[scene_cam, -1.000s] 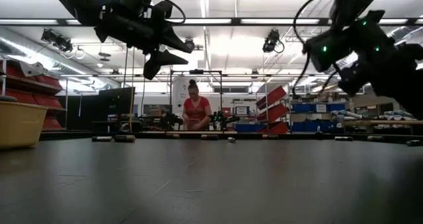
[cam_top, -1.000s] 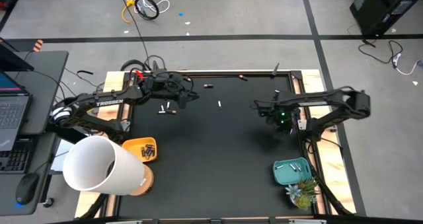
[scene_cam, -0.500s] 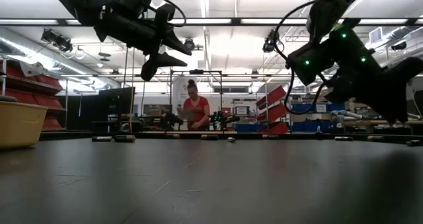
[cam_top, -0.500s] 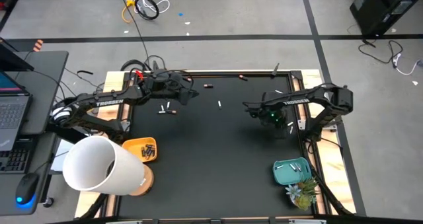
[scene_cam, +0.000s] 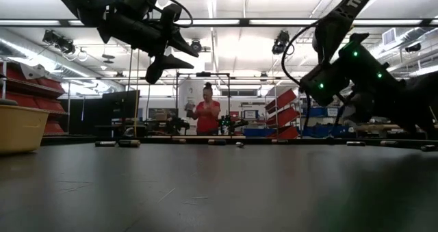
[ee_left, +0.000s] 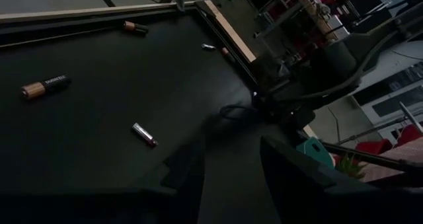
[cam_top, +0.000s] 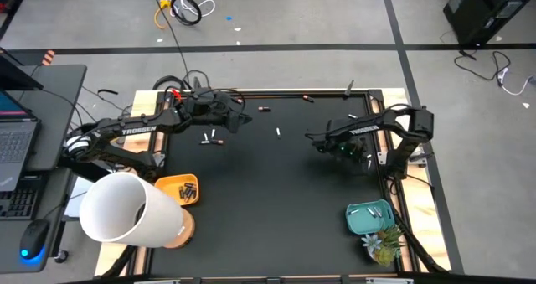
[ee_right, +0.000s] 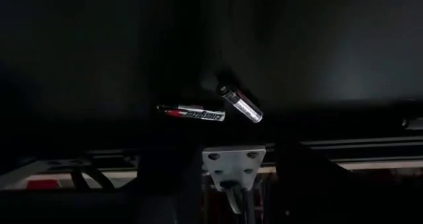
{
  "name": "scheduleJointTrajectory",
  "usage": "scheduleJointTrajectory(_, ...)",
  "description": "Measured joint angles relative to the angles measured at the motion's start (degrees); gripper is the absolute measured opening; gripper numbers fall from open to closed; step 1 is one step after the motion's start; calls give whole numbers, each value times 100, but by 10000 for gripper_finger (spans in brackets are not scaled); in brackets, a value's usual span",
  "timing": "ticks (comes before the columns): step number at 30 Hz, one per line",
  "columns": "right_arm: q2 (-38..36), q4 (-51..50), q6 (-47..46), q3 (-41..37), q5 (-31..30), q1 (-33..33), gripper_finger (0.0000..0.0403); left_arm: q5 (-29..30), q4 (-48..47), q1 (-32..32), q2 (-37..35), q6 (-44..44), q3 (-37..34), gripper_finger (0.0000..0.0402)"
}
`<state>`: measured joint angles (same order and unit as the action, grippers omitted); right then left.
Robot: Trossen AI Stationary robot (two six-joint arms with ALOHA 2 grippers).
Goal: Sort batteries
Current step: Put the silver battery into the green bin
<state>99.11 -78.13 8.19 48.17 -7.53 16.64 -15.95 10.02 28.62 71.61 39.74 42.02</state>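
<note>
Now, starting at the near edge of the black mat (cam_top: 276,200). The orange tray (cam_top: 170,183), just off its near left corner, holds several dark batteries (cam_top: 189,191). The teal tray (cam_top: 377,225), at the near right corner, holds a few silver batteries (cam_top: 368,210). So I judge the sort part done.

Mid-mat, the right gripper (cam_top: 311,140) hangs above the right half, fingers apart, nothing between them. Its wrist view shows two silver cells (ee_right: 241,104) lying on the mat ahead.

The left gripper (cam_top: 245,121) hovers over the far left part, fingers apart, empty. Four loose cells (cam_top: 209,137) lie just beside it, and a white one (cam_top: 278,132) sits near the mat's middle.

Two dark cells (cam_top: 264,109) rest close to the far edge.

Left to do: every loose cell on the mat.
</note>
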Motion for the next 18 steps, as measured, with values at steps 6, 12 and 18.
scheduleJointTrajectory(6,277,138,94,-113,-324,0,201,-35,63,-12,0,132,-2,160)
scheduleJointTrajectory(12,304,425,256,-230,-449,4,204,-45,142,-17,-4,147,-2,160)
scheduleJointTrajectory(18,301,689,357,-491,-415,4,202,-61,251,-17,-4,142,-2,160)
